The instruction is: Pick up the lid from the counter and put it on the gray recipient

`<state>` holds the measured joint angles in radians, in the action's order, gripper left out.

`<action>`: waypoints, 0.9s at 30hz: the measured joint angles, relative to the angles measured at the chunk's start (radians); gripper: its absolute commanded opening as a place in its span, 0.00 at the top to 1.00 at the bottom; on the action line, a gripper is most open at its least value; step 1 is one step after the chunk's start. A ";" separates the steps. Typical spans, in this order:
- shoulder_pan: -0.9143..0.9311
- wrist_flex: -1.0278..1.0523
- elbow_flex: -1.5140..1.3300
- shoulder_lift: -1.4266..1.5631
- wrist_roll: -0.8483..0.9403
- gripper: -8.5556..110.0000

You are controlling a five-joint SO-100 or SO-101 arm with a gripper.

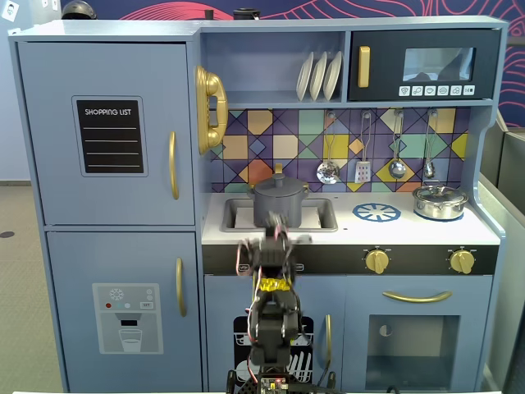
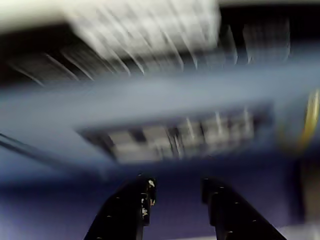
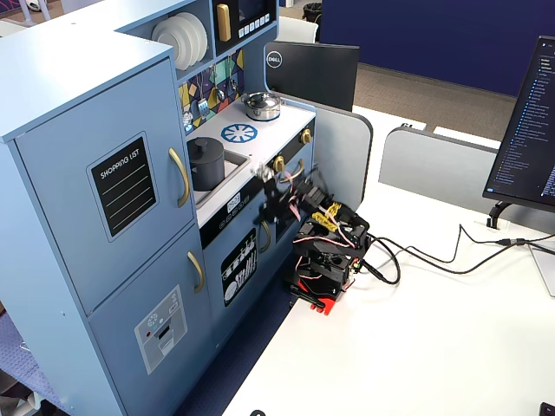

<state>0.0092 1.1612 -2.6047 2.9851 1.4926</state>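
One hand (image 2: 175,200) | fingers parted, empty, blurred | lid (image 1: 280,182) sat on pot (image 1: 280,205) beyond it, in sink (image 1: 238,215)

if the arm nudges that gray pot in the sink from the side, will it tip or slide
The gray pot looks squat and wide-based, so it would probably slide rather than tip. It sits down inside the sink, whose wall would likely stop it soon. The lid already rests on top by its knob and seems loose, so a sharp nudge might shift it.
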 measured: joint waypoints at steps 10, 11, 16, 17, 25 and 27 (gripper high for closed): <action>-0.028 0.035 -0.393 0.179 -0.094 0.93; -0.028 0.057 -0.397 0.179 -0.094 0.93; -0.035 0.166 -0.396 0.190 -0.060 0.90; -0.031 0.178 -0.397 0.196 -0.037 0.89; -0.006 0.189 -0.399 0.201 0.015 0.88; -0.008 0.189 -0.399 0.201 0.015 0.88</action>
<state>0.0015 1.3499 -3.0035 3.1861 1.5079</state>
